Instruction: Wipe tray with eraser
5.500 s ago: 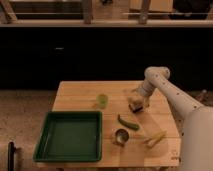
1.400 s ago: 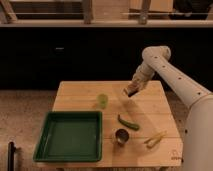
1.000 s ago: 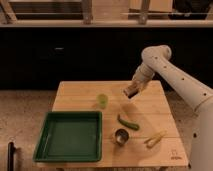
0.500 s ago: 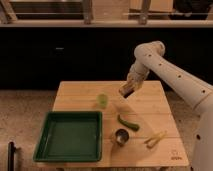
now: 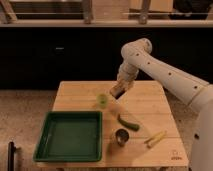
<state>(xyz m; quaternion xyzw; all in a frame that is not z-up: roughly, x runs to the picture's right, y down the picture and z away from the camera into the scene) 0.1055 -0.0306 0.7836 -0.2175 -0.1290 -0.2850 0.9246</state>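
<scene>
table (image 5: 150, 100): light wood top, everything sits on it.
arm (image 5: 165, 75): white, reaches in from the right, elbow high, wrist angled down over the table's middle back.
tray (image 5: 70, 114): dark green, square, raised rim, front-left corner of the table; floor looks bare.
gripper (image 5: 120, 88): in the air above the table, just right of the green cup (image 5: 102, 100), well apart from the tray; clamped tight on the eraser.
eraser (image 5: 116, 93): tan block held at the fingertips, tilted, off the table; which face points down I can't tell.
green vegetable (image 5: 128, 122): lies between gripper and table front, right of the tray.
metal cup (image 5: 121, 136): just beside the tray's right rim.
yellow stick (image 5: 155, 138): front right, out of the way.
step: carry to tray, wiping not yet begun.
how to do it well: travel left and forward high enough to pass the green cup, clear the rim, level the felt face, lower onto the floor with light pressure, stroke side to side inside the rim.
risk: clipping the cup or catching the rim.
</scene>
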